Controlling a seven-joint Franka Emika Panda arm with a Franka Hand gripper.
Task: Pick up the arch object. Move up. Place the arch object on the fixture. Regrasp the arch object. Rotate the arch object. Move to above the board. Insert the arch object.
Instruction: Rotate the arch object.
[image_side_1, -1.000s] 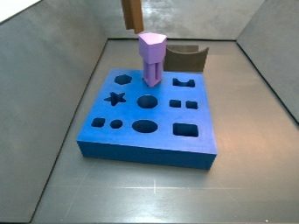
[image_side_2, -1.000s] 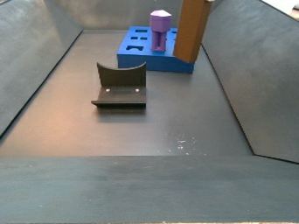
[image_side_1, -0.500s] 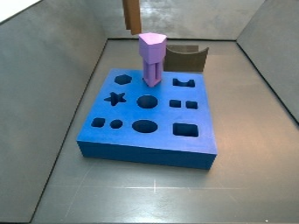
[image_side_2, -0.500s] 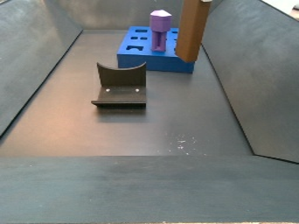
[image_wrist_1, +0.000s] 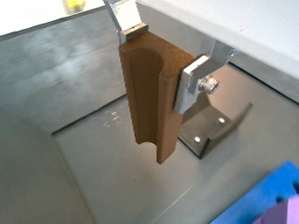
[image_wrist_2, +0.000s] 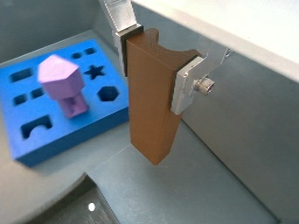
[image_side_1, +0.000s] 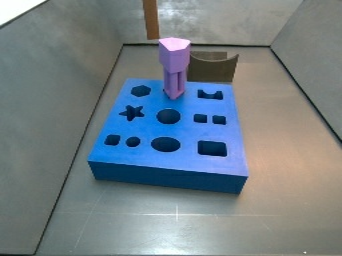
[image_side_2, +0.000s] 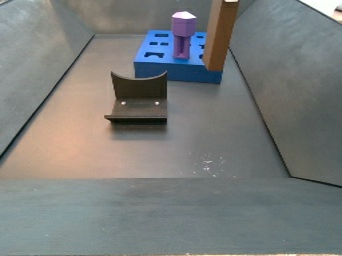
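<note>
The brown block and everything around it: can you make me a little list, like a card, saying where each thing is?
arch object: upright, lifted off the floor
gripper: shut on the arch object near its upper end, silver fingers on two opposite sides
board: blue, flat on the floor, shaped holes in top
purple peg: standing upright in the board
fixture: dark, on the floor, nothing on it
arch hole: unfilled

Dull grey metal floor (image_side_2: 160, 150) enclosed by sloping grey walls (image_side_2: 40, 60).
</note>
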